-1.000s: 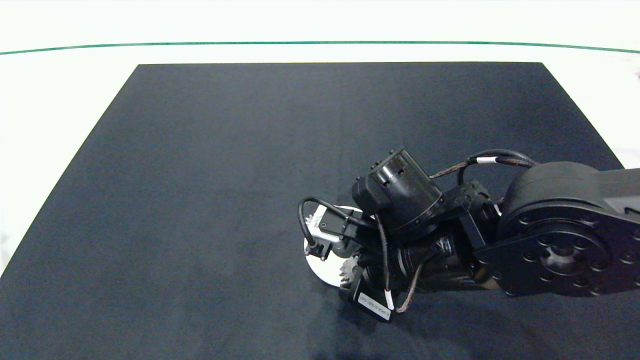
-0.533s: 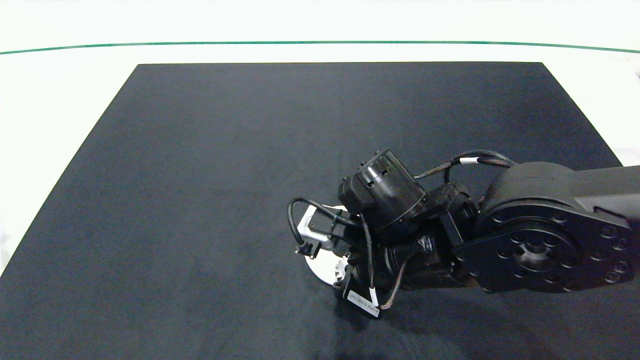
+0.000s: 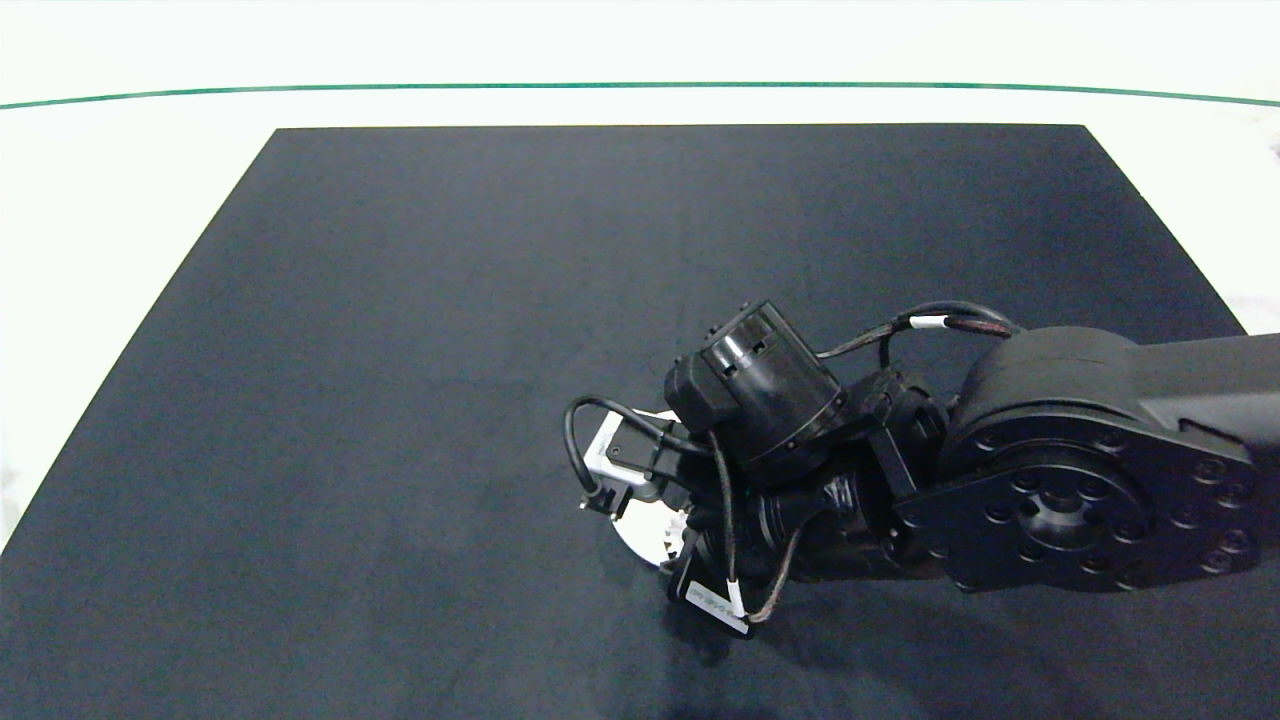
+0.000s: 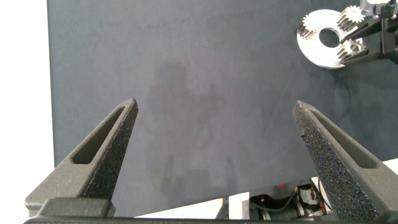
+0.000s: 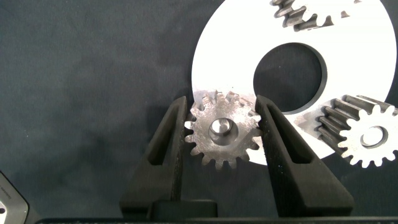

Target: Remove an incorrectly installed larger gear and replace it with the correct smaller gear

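In the right wrist view the smaller gear point(image 5: 222, 134), with pointed teeth and a small centre, is just over a pin on a white ring plate point(image 5: 236, 46). My right gripper point(image 5: 221, 99) is shut on it, one finger against its teeth on each side. Two small gears with short even teeth point(image 5: 367, 134) point(image 5: 311, 12) sit elsewhere on the plate. The larger gear is out of view. In the head view the right wrist point(image 3: 760, 400) hides most of the plate point(image 3: 640, 538). My left gripper point(image 4: 214, 104) hangs open over bare mat, far from the plate point(image 4: 323, 55).
A dark mat point(image 3: 450, 300) covers the table, with white table around it and a green line point(image 3: 640, 85) at the back. The right arm's big joint point(image 3: 1070, 480) lies over the mat's right front part.
The right arm has shifted left and a little toward the front, so its wrist now covers more of the plate. The plate itself has stayed put.
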Available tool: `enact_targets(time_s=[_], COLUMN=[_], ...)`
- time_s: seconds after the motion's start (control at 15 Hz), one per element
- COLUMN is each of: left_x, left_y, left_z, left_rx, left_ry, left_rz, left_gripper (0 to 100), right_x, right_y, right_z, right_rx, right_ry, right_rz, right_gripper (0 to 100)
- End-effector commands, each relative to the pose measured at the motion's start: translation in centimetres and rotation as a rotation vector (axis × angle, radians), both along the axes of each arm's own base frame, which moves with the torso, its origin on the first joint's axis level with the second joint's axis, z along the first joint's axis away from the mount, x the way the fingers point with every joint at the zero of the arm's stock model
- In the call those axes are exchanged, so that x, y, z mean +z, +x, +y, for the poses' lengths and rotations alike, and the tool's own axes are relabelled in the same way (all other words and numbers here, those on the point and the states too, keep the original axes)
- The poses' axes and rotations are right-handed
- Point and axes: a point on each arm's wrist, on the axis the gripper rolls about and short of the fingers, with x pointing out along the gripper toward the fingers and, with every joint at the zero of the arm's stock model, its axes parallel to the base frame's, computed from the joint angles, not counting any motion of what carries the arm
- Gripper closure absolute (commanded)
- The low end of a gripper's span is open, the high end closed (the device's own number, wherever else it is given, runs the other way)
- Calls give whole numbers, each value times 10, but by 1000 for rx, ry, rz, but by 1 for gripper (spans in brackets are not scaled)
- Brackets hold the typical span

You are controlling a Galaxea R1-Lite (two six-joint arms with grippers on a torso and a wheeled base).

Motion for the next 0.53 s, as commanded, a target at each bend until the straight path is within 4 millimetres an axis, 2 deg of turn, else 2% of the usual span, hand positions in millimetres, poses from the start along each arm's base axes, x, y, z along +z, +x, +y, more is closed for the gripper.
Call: enact_targets(time_s=[0.07, 0.13, 0.2, 0.53], left_x=[-1, -1, -1, -1], left_y=[-1, -1, -1, -1], left_z=[0, 0, 0, 0], left_rx=[0, 0, 0, 2], left_ry=[1, 1, 1, 1], left_rz=[1, 0, 0, 0], left_gripper=[0, 0, 0, 0], right_x=[-1, -3, -4, -1], right_y=[-1, -1, -2, -2], right_z=[-1, -1, -1, -3], right_rx=[3, 4, 3, 1], right_ry=[-10, -14, -17, -10], right_rz=[4, 6, 9, 6], right_gripper=[75, 75, 0, 0])
